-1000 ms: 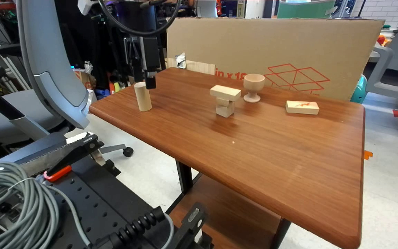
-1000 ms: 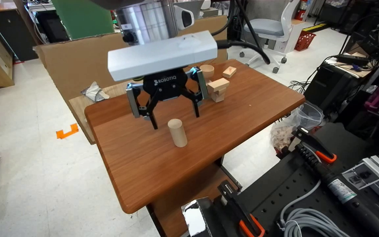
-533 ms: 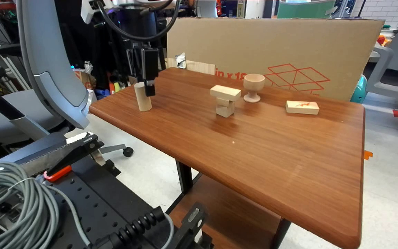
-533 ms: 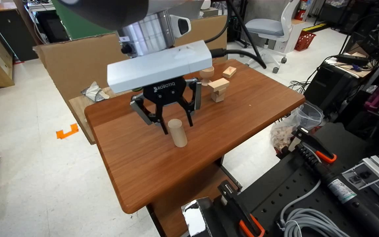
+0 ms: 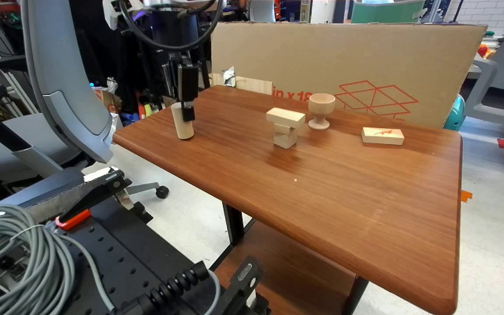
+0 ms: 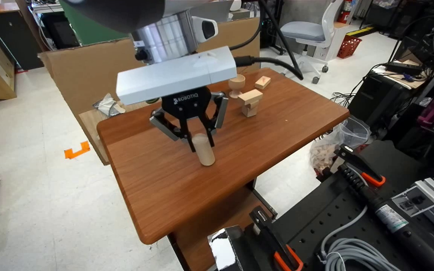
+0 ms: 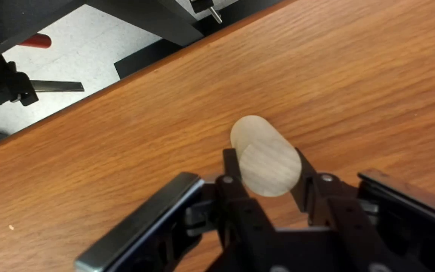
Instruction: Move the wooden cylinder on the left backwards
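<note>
The wooden cylinder (image 5: pixel 183 127) is a plain light-tan peg near the table's left end in an exterior view. My gripper (image 6: pixel 202 148) has come down from above, with one black finger on each side of the peg's upper part. In the wrist view both fingers press against the wooden cylinder (image 7: pixel 270 168), whose round top faces the camera. The jaws are shut on it. It leans slightly, and a thin dark shadow lies under its base in an exterior view; whether it is clear of the table I cannot tell.
On the brown table (image 5: pixel 344 188) stand a stack of wooden blocks (image 5: pixel 285 117), a wooden goblet (image 5: pixel 321 105) and a flat block (image 5: pixel 382 135) with a red mark. Behind the table rises a cardboard sheet (image 5: pixel 278 52). The table's edge (image 7: pixel 153 73) passes close to the cylinder.
My gripper has come down over the cylinder, and its fingers have closed from wide apart onto it. Within the last half second the cylinder has shifted very slightly.
</note>
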Robot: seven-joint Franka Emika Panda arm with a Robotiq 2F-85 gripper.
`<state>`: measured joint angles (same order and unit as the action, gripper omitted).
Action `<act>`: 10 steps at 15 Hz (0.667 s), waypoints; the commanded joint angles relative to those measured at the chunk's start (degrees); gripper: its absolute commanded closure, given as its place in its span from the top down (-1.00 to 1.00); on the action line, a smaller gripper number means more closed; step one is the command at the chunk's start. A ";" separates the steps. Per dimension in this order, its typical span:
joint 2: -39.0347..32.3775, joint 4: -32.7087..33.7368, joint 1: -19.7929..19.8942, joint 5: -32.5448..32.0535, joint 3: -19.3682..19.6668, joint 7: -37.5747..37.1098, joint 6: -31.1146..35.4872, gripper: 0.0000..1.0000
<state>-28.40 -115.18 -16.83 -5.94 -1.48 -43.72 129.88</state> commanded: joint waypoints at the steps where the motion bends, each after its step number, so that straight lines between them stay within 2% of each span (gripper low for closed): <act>1: 1.72 2.06 0.79 3.54 -0.78 -0.53 -2.76 -0.80; 5: 3.35 5.46 1.28 6.66 -0.98 -0.53 -3.27 -0.80; 10: 1.90 12.30 2.14 6.89 0.43 -3.56 -5.61 -0.80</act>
<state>-25.54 -106.96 -15.82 0.16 -1.44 -45.66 127.23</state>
